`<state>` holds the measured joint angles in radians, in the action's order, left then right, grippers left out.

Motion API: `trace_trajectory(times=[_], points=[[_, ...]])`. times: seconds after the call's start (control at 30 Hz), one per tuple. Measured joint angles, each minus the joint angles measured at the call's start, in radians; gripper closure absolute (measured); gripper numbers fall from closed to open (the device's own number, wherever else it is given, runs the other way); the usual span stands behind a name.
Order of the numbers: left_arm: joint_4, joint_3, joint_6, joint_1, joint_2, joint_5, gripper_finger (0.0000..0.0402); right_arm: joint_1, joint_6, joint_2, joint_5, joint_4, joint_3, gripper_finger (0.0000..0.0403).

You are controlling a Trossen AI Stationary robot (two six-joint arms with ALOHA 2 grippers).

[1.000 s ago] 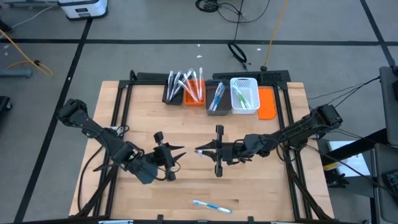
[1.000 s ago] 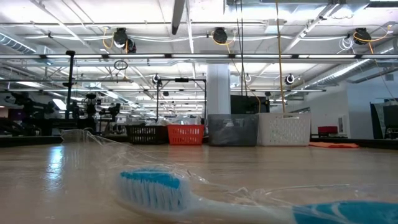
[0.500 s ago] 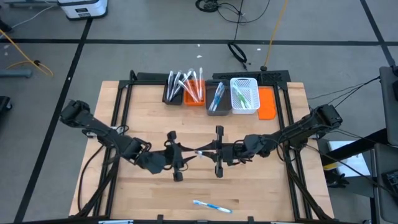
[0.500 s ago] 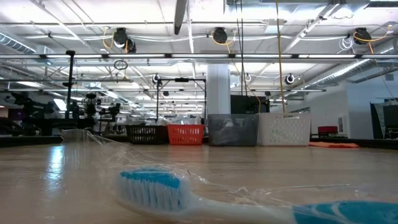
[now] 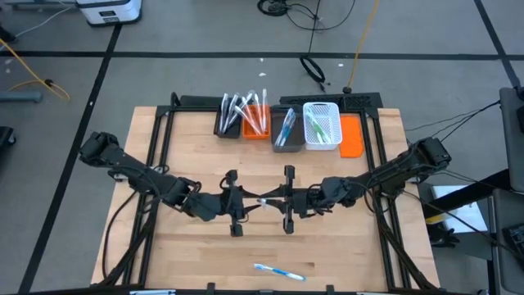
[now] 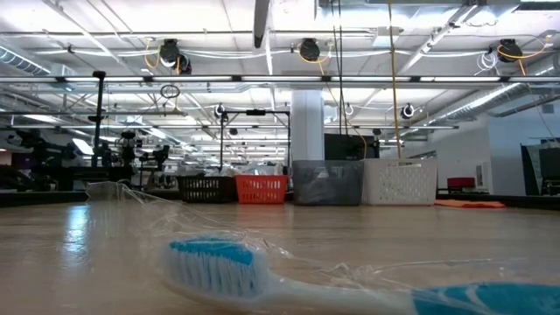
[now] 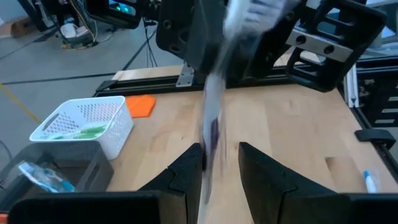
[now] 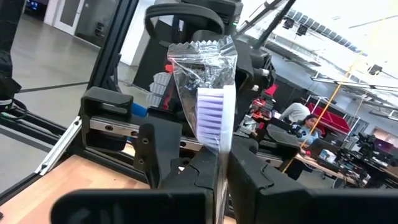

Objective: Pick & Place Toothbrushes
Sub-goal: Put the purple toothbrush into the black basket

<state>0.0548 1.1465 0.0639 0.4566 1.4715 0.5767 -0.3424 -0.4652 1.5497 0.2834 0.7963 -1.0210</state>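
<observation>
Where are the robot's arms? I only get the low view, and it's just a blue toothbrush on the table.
Observer: Both meet over the middle of the table. The right gripper is shut on a wrapped toothbrush with purple bristles.
Operator: What's the other one doing?
Observer: The left gripper is open, its fingers either side of that toothbrush's handle.
Operator: And my blue one?
Observer: Your blue toothbrush lies alone near the table's front edge, apart from both grippers.

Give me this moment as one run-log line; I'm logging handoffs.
stage: mid-air handoff | right gripper: shut on wrapped toothbrush | left gripper: fingers either side of it, not closed | blue toothbrush: on table
</observation>
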Motion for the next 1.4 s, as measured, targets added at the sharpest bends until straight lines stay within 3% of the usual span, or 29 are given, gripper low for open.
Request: trace_trajectory(times=[0.4, 0.5, 0.63, 0.73, 0.97, 1.23, 1.4], points=[[-0.005, 0.000, -0.001, -0.078, 0.000, -0.093, 0.0300, 0.001, -0.001, 0.000, 0.001, -0.004, 0.000, 0.0393], [-0.002, 0.000, 0.009, -0.079, 0.000, -0.095, 0.0323, 0.001, -0.001, 0.000, 0.002, -0.008, 0.000, 0.0393], [0.012, 0.000, -0.011, -0.074, 0.000, -0.098, 0.0387, 0.002, 0.008, 0.000, 0.007, -0.020, 0.000, 0.0393], [0.021, 0.000, -0.007, -0.073, 0.000, -0.097, 0.0389, 0.002, 0.008, 0.001, 0.006, -0.025, 0.000, 0.0390], [0.069, 0.001, 0.001, -0.074, 0.000, -0.051, 0.0396, 0.002, 0.015, 0.001, 0.034, -0.073, 0.000, 0.0352], [0.149, 0.001, 0.023, -0.086, -0.037, 0.067, 0.0397, -0.004, 0.008, 0.001, 0.239, -0.123, 0.000, 0.0301], [0.237, 0.002, 0.053, -0.147, -0.099, 0.096, 0.0397, -0.016, 0.040, -0.002, 0.242, -0.192, 0.000, 0.0282]])
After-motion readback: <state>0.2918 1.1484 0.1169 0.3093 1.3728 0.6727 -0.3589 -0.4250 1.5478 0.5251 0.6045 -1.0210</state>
